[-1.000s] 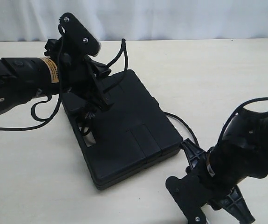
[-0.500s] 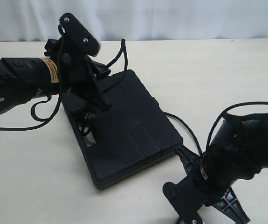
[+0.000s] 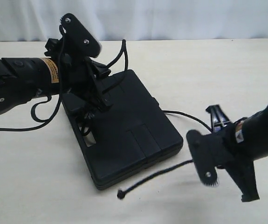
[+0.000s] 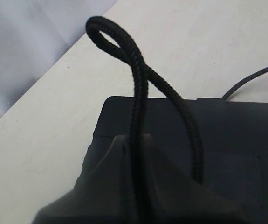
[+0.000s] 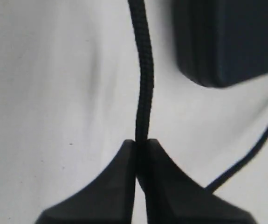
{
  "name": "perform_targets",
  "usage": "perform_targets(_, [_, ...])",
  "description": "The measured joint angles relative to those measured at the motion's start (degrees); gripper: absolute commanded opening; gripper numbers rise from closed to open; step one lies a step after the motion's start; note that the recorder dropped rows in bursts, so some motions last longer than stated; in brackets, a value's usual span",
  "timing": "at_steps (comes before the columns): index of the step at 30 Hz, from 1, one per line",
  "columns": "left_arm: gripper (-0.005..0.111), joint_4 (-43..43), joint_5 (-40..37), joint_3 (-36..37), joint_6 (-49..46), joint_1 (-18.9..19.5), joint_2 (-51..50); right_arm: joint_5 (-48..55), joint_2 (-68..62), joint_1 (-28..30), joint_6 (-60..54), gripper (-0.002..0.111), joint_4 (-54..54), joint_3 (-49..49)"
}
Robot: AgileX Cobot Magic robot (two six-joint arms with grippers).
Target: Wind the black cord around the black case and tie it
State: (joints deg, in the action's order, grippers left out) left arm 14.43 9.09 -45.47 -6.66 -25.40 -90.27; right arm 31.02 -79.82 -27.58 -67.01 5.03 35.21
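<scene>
The black case (image 3: 124,126) lay flat on the pale table (image 3: 217,70), a little left of the frame's centre in the exterior view, its cut-out slot towards the left edge. The left gripper (image 4: 134,140) sat over the upper left part of the case; its jaws were closed on the black cord (image 4: 136,84), which ran out from between them, rose into a narrow loop above the case's far edge and came back down onto the lid. The right gripper (image 5: 140,142) was at the lower right of the exterior view, just beside the case's near right corner but apart from it; its fingertips were pinched together on the cord (image 5: 144,70), with no gap showing around it. From that grip the cord (image 3: 154,176) ran down and to the left past the front edge of the case, ending in a small knobbed tip at the lower centre of the frame. A further dark strand curved out from the case's right side towards the right arm; whether it was cord or arm cable could not be told.
</scene>
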Motion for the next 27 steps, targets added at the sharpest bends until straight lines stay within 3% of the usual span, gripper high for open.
perform_targets(5, [0.000, 0.00, 0.00, 0.00, -3.68, 0.00, 0.00, -4.18, 4.97, 12.11, 0.11, 0.004, -15.37, 0.00])
perform_targets(8, [0.000, 0.00, 0.00, 0.00, -5.01, 0.00, 0.00, -5.98, 4.97, 16.35, 0.11, 0.004, -21.93, 0.00])
perform_targets(16, [0.000, 1.06, 0.00, 0.00, -4.24, 0.86, 0.00, -9.57, 0.08, 17.32, 2.01, 0.004, -28.42, 0.00])
perform_targets(18, [0.000, 6.58, 0.82, 0.00, 0.47, 0.86, 0.00, -10.33, -1.03, 17.32, 2.01, 0.004, -29.77, 0.00])
perform_targets(21, [0.000, 22.79, 6.12, 0.00, 16.80, 2.07, 0.00, -12.63, -1.87, 17.32, 2.01, 0.004, -31.95, 0.00])
perform_targets(23, [0.000, 37.24, 15.11, 0.00, 31.43, 5.05, -0.15, -13.63, -1.87, 17.32, 2.01, 0.004, -32.58, 0.00])
perform_targets(27, [0.000, 52.19, 31.56, 0.00, 49.00, 13.42, -2.71, -14.30, -1.87, 19.78, 1.91, 0.004, -33.00, 0.00])
